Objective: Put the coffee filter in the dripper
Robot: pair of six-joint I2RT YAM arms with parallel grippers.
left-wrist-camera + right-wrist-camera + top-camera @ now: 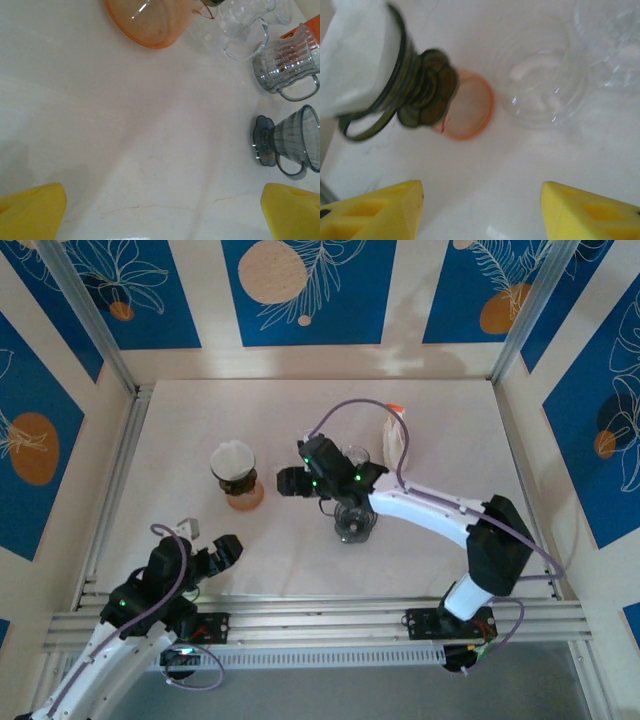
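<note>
My right pincer (480, 205) is released, its 2 jaws apart and empty, near the dripper (422, 87). The white filter (355, 55) sits inside the dripper, which stands on an orange cup (470, 112). My left pincer (160, 210) is released too, over the worktop (125, 125).

One olive-green dripper (422, 90). One white paper filter (357, 55). One orange bowl (472, 112). One grey ribbed dripper (287, 62). One grey ribbed mug. Two clear glass vessels (540, 85). One white pouch (396, 443). Two robot arms (430, 508).
</note>
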